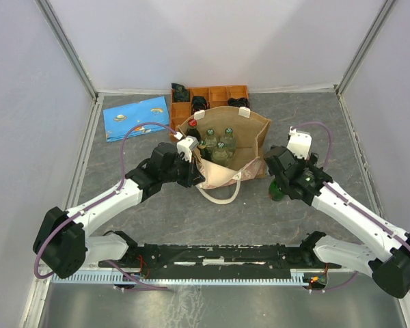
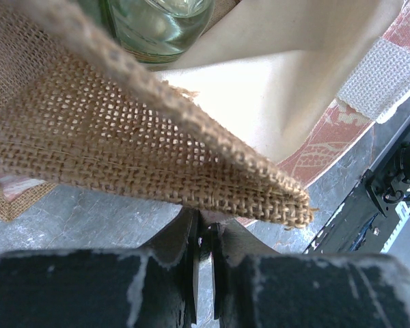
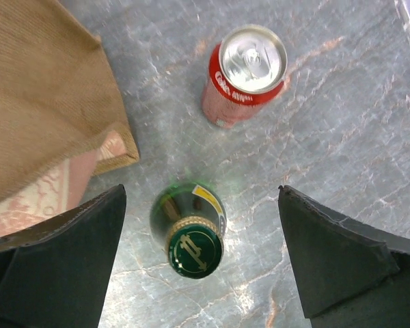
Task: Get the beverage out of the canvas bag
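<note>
The canvas bag stands open at the table's middle, with several glass bottles upright inside. My left gripper is shut on the bag's near-left rim. In the left wrist view the burlap edge lies over its closed fingertips, and a clear bottle shows inside. My right gripper is open, just right of the bag. It straddles an upright green bottle standing on the table without touching it. A red can stands beyond that bottle. The bag's corner is at the left.
An orange compartmented tray with dark items sits behind the bag. A flat blue patterned cloth lies at the back left. The bag's cream handle hangs over its near side. Walls enclose the table on three sides.
</note>
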`<action>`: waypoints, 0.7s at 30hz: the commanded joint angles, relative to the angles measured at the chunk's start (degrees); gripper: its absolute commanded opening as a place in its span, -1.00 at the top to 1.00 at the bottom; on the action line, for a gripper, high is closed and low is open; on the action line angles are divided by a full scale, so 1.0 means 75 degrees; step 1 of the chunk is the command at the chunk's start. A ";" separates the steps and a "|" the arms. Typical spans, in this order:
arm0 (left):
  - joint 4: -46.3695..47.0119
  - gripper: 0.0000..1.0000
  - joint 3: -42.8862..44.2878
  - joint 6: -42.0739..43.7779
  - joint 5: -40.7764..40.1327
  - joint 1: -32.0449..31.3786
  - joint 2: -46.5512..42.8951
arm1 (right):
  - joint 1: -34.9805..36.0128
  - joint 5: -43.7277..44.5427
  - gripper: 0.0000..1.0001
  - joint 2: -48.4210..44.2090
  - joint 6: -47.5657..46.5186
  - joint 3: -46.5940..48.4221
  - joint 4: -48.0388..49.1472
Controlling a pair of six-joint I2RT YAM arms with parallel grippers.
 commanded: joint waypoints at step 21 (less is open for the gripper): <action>-0.0183 0.95 -0.0101 -0.0246 0.0011 -0.0028 0.0149 | 0.0367 -0.2594 -0.73 0.2091 -0.3057 0.4750 0.1776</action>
